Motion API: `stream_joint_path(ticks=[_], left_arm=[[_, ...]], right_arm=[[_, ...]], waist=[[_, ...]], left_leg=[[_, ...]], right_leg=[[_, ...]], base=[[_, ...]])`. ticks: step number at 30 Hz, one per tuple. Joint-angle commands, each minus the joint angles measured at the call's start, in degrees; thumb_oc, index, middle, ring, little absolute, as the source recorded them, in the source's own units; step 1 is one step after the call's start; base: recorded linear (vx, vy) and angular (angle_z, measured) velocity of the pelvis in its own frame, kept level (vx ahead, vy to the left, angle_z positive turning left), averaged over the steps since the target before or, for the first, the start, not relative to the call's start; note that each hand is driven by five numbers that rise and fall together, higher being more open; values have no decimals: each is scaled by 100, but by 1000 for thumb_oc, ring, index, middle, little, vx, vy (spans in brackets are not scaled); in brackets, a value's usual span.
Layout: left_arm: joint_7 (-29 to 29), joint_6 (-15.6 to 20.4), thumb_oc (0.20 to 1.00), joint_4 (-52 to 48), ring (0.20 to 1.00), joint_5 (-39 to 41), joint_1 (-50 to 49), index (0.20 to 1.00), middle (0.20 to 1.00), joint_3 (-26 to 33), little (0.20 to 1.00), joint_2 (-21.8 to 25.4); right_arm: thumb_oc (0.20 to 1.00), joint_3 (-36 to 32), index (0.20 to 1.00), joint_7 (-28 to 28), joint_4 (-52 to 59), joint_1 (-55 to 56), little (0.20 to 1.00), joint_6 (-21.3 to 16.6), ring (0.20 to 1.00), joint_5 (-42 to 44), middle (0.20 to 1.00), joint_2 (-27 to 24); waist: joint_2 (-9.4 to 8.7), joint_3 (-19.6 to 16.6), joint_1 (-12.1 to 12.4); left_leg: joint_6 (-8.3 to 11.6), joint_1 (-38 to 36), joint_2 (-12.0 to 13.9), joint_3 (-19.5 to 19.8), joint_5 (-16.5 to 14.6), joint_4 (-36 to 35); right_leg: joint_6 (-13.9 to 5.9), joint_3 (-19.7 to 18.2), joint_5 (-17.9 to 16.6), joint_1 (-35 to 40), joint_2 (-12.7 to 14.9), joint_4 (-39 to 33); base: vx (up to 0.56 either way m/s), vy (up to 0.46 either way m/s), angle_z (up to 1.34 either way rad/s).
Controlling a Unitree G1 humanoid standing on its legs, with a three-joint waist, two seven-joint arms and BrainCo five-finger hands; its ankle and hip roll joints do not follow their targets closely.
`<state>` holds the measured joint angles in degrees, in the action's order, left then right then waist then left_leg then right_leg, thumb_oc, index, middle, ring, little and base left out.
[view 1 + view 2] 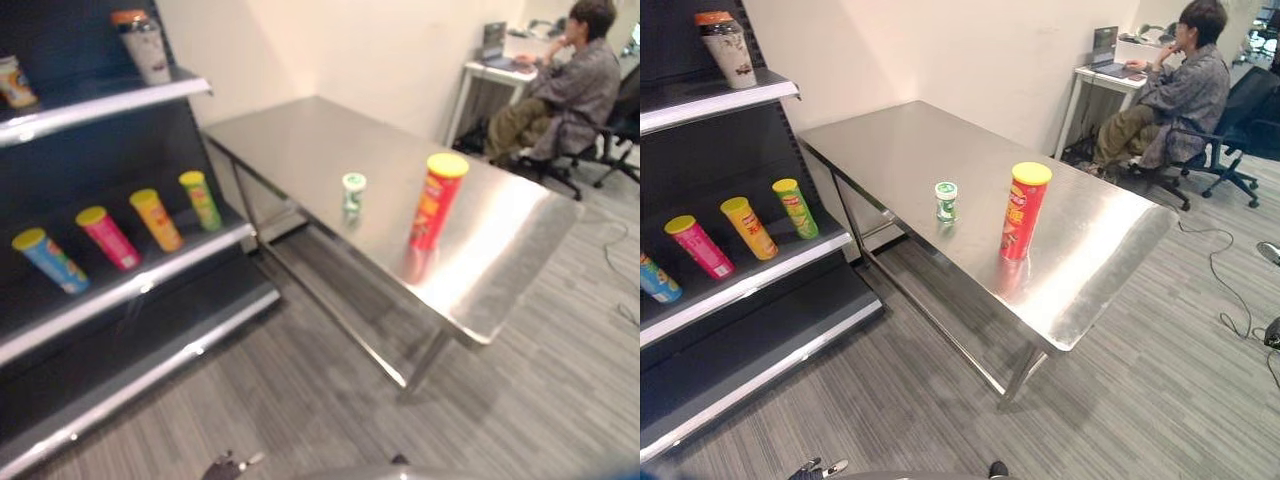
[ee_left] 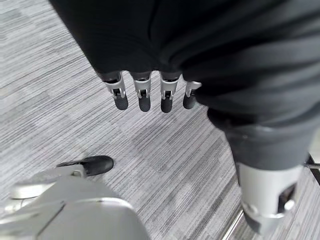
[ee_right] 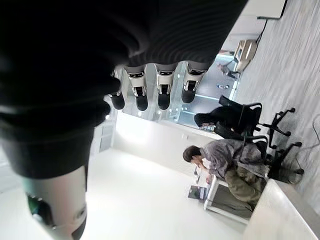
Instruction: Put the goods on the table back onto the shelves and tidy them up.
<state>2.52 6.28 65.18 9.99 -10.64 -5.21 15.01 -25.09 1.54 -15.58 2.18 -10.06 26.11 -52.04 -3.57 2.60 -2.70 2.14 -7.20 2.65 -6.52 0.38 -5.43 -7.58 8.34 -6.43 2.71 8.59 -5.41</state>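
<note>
Left wrist view: left hand hangs relaxed, empty.

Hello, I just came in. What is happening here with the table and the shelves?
Nothing is being handled yet. A tall red can with a yellow lid and a small green and white cup stand on the steel table, apart from each other. Several cans already stand on the dark shelves beside it. The left hand hangs and the right hand is raised, both empty with relaxed fingers. A person sits at a desk in the back.
</note>
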Motion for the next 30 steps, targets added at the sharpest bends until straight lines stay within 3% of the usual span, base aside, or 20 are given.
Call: stream_joint_path(ticks=[1, 9, 30], left_arm=[[141, 201, 1000, 94, 1000, -116, 430, 1000, 1000, -223, 1000, 134], [71, 184, 1000, 17, 1000, 49, 386, 1000, 1000, -405, 1000, 179], [65, 162, 1000, -174, 1000, 190, 292, 1000, 1000, -536, 1000, 226]], right_arm=[[1000, 1329, 1000, -747, -184, -1386, 1000, -228, 1000, 133, 1000, -1042], [1000, 2822, 1000, -682, -1207, -2835, 1000, -60, 1000, 94, 1000, -917], [1000, 3746, 1000, -924, -1493, -3578, 1000, 49, 1000, 162, 1000, -1051]], waist=[[23, 50, 385], [35, 64, 615], [64, 149, 791]], left_leg=[[233, 94, 49, 264, -264, 43], [280, 133, 68, 404, -197, 43], [431, 327, 126, 719, -47, 43]], right_leg=[[-211, -43, 289, 215, -7, 42], [-168, 91, 334, 296, -12, 42], [-105, 700, 468, 447, -18, 73]], base=[[0, 0, 0], [13, -26, 19], [20, -25, 17]])
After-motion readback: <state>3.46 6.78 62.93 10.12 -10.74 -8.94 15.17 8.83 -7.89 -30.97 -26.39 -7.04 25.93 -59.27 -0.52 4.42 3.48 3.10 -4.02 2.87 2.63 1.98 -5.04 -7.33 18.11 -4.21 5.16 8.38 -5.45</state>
